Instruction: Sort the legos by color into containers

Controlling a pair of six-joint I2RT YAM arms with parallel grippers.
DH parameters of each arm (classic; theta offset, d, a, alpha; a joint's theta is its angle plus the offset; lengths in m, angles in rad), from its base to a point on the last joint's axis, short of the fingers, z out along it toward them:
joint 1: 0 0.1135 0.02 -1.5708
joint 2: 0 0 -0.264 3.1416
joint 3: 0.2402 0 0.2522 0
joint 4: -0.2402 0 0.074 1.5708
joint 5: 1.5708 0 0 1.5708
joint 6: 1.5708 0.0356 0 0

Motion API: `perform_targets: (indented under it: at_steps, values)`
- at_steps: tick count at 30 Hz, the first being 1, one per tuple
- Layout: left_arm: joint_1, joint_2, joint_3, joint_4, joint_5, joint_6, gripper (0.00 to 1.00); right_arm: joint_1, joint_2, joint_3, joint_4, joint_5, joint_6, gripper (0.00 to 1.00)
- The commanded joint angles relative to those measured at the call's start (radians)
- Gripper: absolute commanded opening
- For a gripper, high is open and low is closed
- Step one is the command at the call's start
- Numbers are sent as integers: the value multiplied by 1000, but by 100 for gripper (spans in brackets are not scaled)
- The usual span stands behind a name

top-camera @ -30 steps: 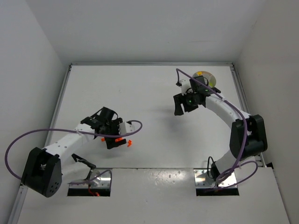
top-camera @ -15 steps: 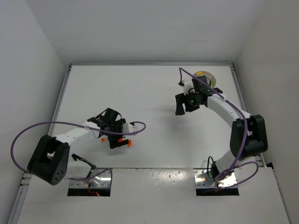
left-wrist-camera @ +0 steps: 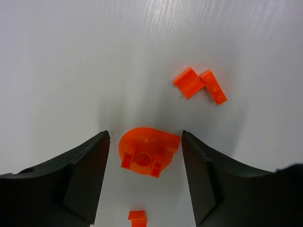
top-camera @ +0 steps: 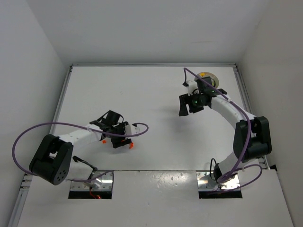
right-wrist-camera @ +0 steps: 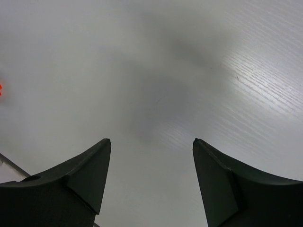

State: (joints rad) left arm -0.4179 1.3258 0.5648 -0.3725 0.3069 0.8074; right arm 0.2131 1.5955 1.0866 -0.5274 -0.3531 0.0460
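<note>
Beneath the left gripper [left-wrist-camera: 145, 137], jaws spread, lies an orange lego [left-wrist-camera: 147, 151].

— What kind of place is this?
— A robot lab, I think. Two white robot arms [top-camera: 75, 137] are bolted onto a white table [top-camera: 151, 94].
— What else shows it?
— Plain white walls [top-camera: 142, 33] stand past the left gripper [top-camera: 122, 143] and right gripper [top-camera: 186, 111], and out to both sides. Purple cables [top-camera: 57, 124] loop behind them.
</note>
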Motion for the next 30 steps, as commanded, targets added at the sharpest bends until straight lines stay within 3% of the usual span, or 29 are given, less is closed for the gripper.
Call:
perform_targets:
  at_steps: [1,10,13,30]
  values:
    - [-9,24,-57,20,-64,45,67,-9,-16,16,23,-23,6,71]
    - [31,6,-66,-61,-54,99,84,-9,-16,26,23,-32,6,71]
    - [41,6,-77,-71,-54,99,86,-9,-16,26,23,-32,6,71]
    - [111,15,-95,-115,-55,119,74,-9,-6,26,32,-50,6,71]
